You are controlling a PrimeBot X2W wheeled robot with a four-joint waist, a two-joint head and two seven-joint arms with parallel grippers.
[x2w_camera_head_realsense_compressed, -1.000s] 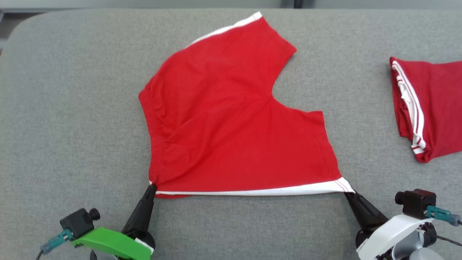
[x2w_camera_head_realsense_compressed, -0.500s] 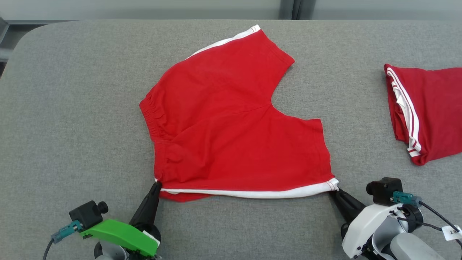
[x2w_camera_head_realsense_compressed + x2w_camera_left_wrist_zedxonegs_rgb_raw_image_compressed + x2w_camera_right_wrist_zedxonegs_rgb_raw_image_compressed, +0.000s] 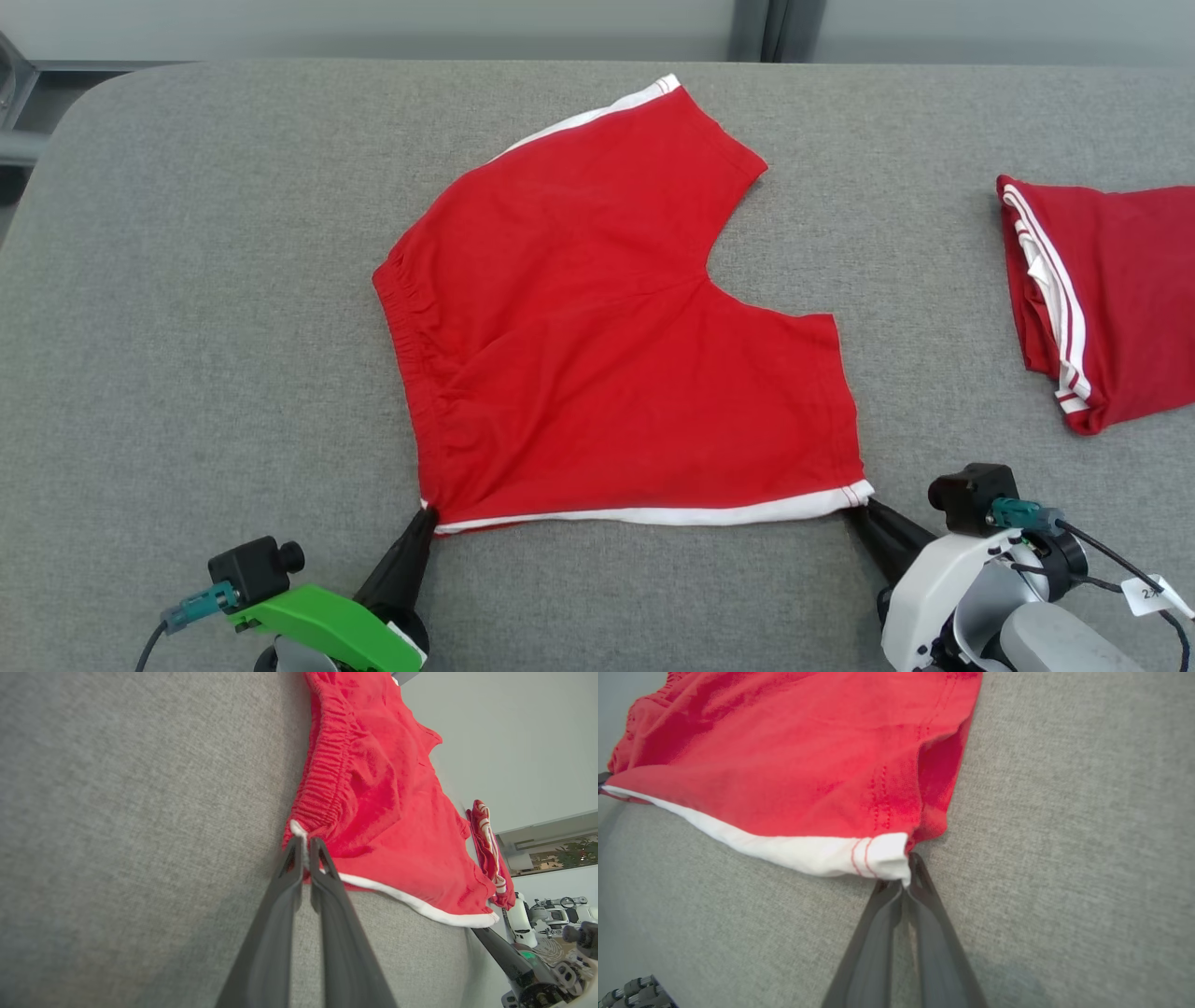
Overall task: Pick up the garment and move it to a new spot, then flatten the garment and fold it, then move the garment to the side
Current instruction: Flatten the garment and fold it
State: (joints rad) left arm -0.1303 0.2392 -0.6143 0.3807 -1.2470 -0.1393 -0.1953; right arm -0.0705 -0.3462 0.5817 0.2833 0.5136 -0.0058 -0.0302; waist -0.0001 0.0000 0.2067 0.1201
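The garment [image 3: 607, 327] is a pair of red shorts with white side stripes, spread flat on the grey padded table [image 3: 187, 327]. Its near edge, a white stripe, runs between my two grippers. My left gripper [image 3: 428, 516] is shut on the near left corner at the elastic waistband; in the left wrist view the white corner of the garment [image 3: 387, 826] sits pinched between the tips of that gripper [image 3: 304, 851]. My right gripper [image 3: 854, 511] is shut on the near right corner; in the right wrist view the white hem of the garment [image 3: 784, 765] meets the gripper's [image 3: 906, 877] tips.
A second red garment [image 3: 1102, 299] with white stripes lies folded at the table's right side, also seen past the shorts as the folded garment [image 3: 488, 854]. Bare grey table surface lies to the left and along the near edge. A wall runs behind the far edge.
The head view has shifted. The garment's near edge has come closer to me and lies flatter; the red flap that showed under the white stripe at the left has shrunk to a thin sliver. Both grippers keep their corners.
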